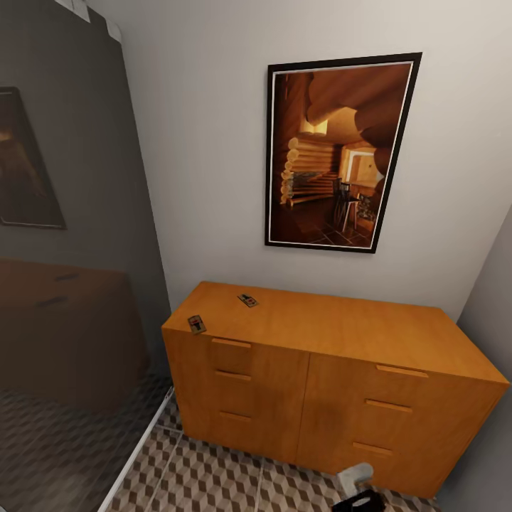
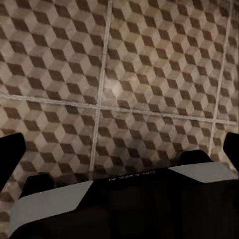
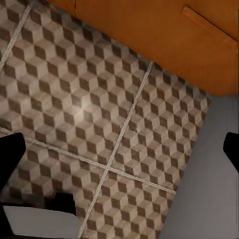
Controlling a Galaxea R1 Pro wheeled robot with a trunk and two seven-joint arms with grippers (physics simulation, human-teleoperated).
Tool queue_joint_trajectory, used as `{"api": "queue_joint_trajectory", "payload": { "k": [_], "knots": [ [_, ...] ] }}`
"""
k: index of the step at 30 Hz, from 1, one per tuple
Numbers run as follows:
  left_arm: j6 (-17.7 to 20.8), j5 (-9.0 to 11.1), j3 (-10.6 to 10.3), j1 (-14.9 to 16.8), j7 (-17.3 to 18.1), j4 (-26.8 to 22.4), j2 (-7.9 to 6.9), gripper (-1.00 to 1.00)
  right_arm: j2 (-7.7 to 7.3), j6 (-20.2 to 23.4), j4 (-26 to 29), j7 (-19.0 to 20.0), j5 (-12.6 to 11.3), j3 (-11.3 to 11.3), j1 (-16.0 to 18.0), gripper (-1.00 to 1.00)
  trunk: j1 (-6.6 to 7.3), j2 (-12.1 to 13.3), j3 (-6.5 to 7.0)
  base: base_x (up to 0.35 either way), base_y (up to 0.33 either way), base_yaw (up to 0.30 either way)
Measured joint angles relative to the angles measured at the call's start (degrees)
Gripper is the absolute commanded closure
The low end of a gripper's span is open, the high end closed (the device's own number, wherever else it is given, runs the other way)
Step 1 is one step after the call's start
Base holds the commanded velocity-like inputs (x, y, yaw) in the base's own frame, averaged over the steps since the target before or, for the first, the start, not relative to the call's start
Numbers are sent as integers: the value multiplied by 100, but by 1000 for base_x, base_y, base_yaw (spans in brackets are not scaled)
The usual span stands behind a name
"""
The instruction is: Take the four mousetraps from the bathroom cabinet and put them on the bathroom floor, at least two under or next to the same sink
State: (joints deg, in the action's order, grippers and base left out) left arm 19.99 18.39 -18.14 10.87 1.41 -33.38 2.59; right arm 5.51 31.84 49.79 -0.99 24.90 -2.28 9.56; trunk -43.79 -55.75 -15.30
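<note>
The orange-brown cabinet (image 1: 341, 334) stands against the wall ahead, with all its drawers closed. Two small dark mousetraps lie on its top near the left end, one (image 1: 197, 324) at the front edge and another (image 1: 247, 300) further back. No other traps are visible. The cube-patterned bathroom floor (image 1: 213, 476) runs in front of it. My left gripper (image 2: 122, 149) hangs open over bare tiles (image 2: 149, 64). My right gripper (image 3: 119, 149) is open and empty above the floor (image 3: 89, 109), beside the cabinet's lower front (image 3: 164, 35). Part of my right arm (image 1: 355, 487) shows low in the head view.
A framed picture of a log cabin (image 1: 338, 153) hangs above the cabinet. A dark glass partition (image 1: 71, 284) with a white base strip (image 1: 139, 455) closes off the left. A grey wall (image 1: 491, 299) meets the cabinet's right end.
</note>
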Motion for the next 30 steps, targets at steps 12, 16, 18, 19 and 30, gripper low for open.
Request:
{"api": "queue_joint_trajectory", "payload": {
  "k": [12,16,18,19,30],
  "knots": [
    [2802,-4,456,-1,-35,-4257,-307,-100,50,1888,3349,546,-22,14,-10,-100,0,0,0,0,0,0],
    [3068,-20,648,-1,-67,-4731,-305,-100,165,2216,3644,553,-28,220,5,-100,0,0,-1,0,0,0],
    [3161,-34,703,-1,-118,-4936,-309,-100,208,2369,3720,548,-21,378,46,-100,0,0,-1,0,0,0],
    [3202,-43,724,-1,-151,-5021,-312,-100,224,2437,3747,544,-17,455,86,-100,0,0,0,0,0,0],
    [3879,-88,808,170,-459,-5401,-343,-100,405,2789,3846,513,14,932,1426,-100,0,1,0,0,0,0]
  ]
}}
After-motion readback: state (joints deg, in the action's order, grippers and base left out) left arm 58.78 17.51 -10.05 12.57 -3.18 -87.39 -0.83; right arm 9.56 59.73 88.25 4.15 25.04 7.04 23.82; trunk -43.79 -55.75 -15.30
